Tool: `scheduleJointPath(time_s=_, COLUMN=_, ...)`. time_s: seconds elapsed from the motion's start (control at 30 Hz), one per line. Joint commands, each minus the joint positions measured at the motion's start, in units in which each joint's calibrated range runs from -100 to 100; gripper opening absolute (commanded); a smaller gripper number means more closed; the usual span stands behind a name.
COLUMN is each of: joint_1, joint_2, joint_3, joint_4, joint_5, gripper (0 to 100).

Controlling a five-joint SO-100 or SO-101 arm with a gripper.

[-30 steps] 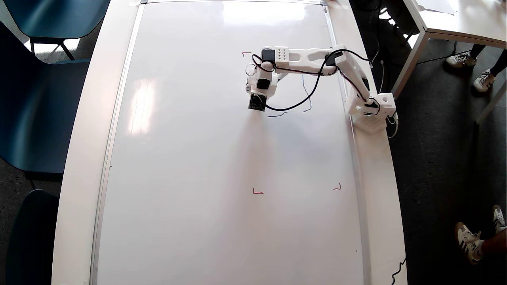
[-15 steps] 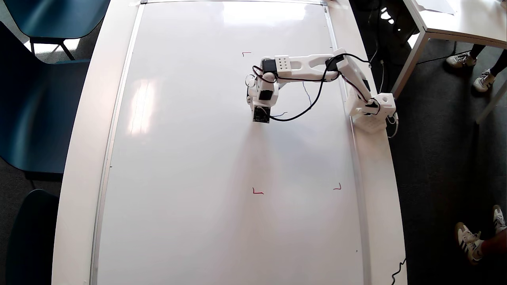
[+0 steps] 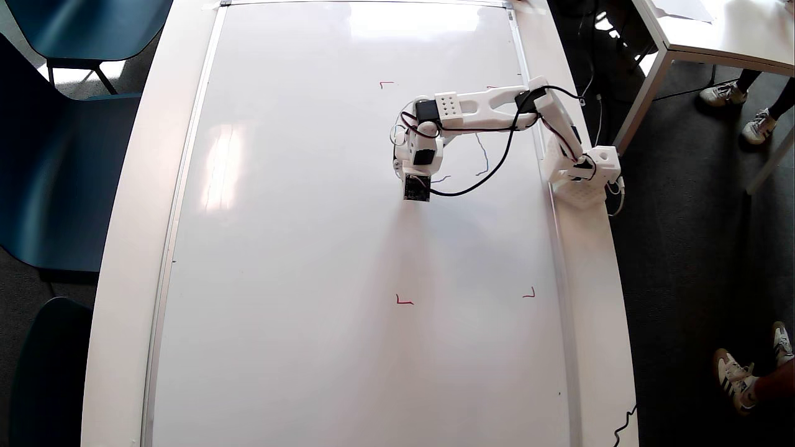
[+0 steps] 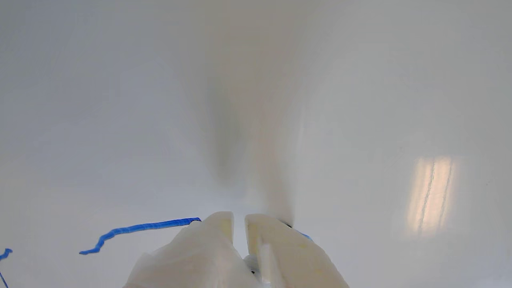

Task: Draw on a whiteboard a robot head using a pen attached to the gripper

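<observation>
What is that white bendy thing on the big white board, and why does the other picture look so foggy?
That is a small robot arm, bolted beside a whiteboard. One picture looks down from above. The foggy one comes from a camera riding on the arm, just above the board. The two pale prongs are its end effector, nearly closed. Blue lines show the start of its drawing. The arm is holding no pen now. Small red marks frame the drawing area.
</observation>
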Motion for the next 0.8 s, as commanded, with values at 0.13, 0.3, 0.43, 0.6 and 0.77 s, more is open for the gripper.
scheduleJointPath(time_s=0.13, joint_1=-1.24, joint_2=-5.29, joint_3=4.43, joint_4=1.16, joint_5=-0.33, gripper=1)
scheduleJointPath(time_s=0.3, joint_1=-0.94, joint_2=-7.73, joint_3=7.34, joint_4=1.16, joint_5=-0.33, gripper=1)
scheduleJointPath(time_s=0.43, joint_1=-0.57, joint_2=-8.98, joint_3=8.15, joint_4=1.94, joint_5=-0.28, gripper=1)
scheduleJointPath(time_s=0.6, joint_1=-0.57, joint_2=-11.84, joint_3=11.97, joint_4=1.94, joint_5=-0.28, gripper=1)
scheduleJointPath(time_s=0.77, joint_1=0.16, joint_2=-13.51, joint_3=13.60, joint_4=2.03, joint_5=-0.28, gripper=1)
